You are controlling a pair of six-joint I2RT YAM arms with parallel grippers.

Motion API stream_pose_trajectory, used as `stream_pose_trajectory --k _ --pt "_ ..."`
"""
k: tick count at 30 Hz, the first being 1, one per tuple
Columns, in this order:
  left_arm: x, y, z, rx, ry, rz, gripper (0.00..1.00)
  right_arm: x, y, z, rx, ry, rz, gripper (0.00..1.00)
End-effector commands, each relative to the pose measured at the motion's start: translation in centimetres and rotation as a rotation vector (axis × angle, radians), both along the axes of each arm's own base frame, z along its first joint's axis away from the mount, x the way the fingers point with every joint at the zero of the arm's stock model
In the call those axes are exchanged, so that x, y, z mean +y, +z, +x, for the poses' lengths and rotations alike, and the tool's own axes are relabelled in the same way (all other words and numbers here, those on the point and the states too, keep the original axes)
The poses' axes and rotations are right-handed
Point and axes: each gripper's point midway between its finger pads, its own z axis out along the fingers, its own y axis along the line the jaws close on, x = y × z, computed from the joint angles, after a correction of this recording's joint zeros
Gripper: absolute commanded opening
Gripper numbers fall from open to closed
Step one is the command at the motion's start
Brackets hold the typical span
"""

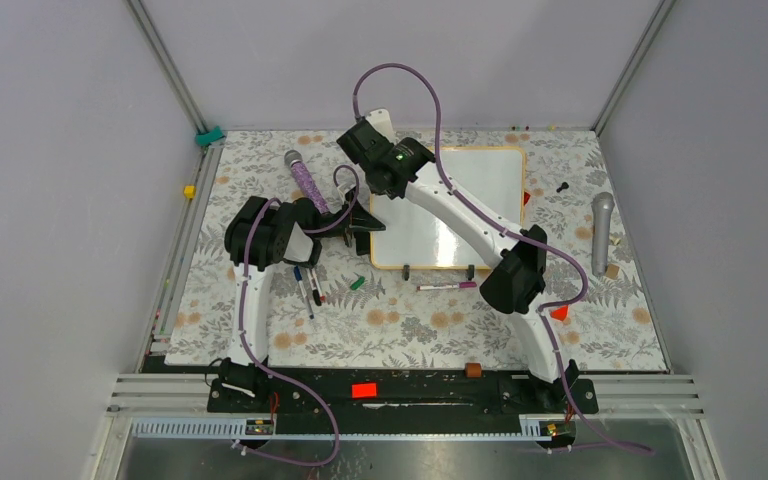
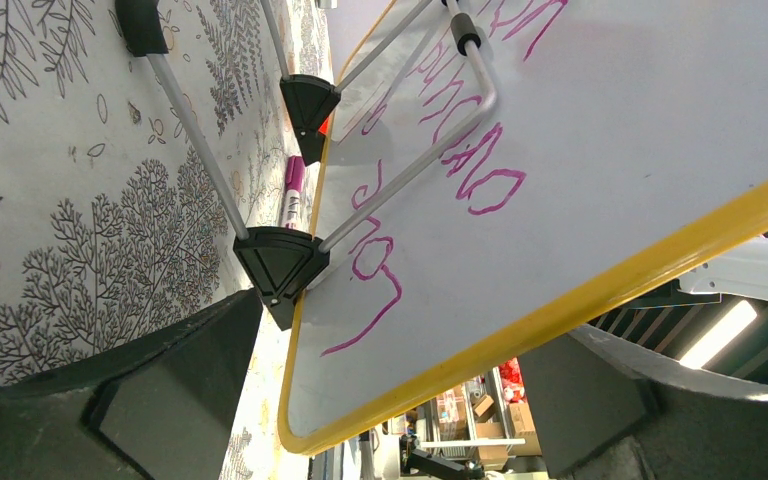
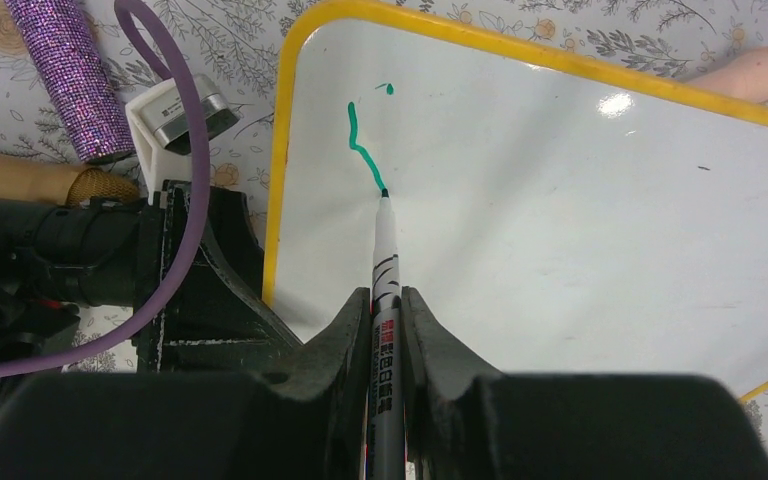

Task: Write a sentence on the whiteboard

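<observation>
The whiteboard (image 1: 470,205) with its yellow-orange frame lies at the back middle of the table, propped on black feet (image 2: 280,265). My right gripper (image 3: 386,295) is shut on a white-barrelled green marker (image 3: 384,250). The marker tip touches the board near its top left corner, at the end of a short green stroke (image 3: 362,150). A green dot sits above the stroke; no readable sentence shows. My left gripper (image 1: 363,222) is at the board's left edge, its jaws wide apart on either side of the frame (image 2: 560,315). The board's underside (image 2: 600,150) bears magenta writing.
A purple glitter microphone (image 1: 305,180) lies left of the board and a grey microphone (image 1: 601,232) to its right. Pens (image 1: 307,288), a green cap (image 1: 357,283) and a magenta marker (image 1: 447,286) lie in front of the board. Cage walls enclose the floral tablecloth.
</observation>
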Motion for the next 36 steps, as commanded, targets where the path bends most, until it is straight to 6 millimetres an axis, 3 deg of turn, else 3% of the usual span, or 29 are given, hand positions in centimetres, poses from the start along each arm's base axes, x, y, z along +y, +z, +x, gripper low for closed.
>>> stream_pose_trajectory --k 1,7,14,23,29,36 --pt "0.1 -4.4 -0.8 0.036 0.021 0.045 0.99 -1.7 2.4 -0.7 -0.02 -0.019 0.007 0.0" --pt "0.1 -4.4 -0.9 0.035 0.018 0.045 0.99 -0.1 3.5 -1.4 -0.006 0.052 0.098 0.0" --pt "0.1 -4.3 -0.9 0.038 0.008 0.044 0.99 2.7 8.3 -3.8 -0.045 0.237 0.346 0.0" --pt "0.3 -3.9 -1.0 0.114 -0.039 0.041 0.99 0.5 11.9 -6.3 -0.131 0.279 0.425 0.0" --pt "0.4 -4.1 -0.1 0.077 -0.031 0.041 0.99 -1.1 13.2 -7.5 -0.156 0.299 0.42 0.0" --pt "0.5 -4.1 -0.7 0.064 -0.062 0.041 0.99 -2.5 14.0 -8.5 -0.17 0.32 0.418 0.0"
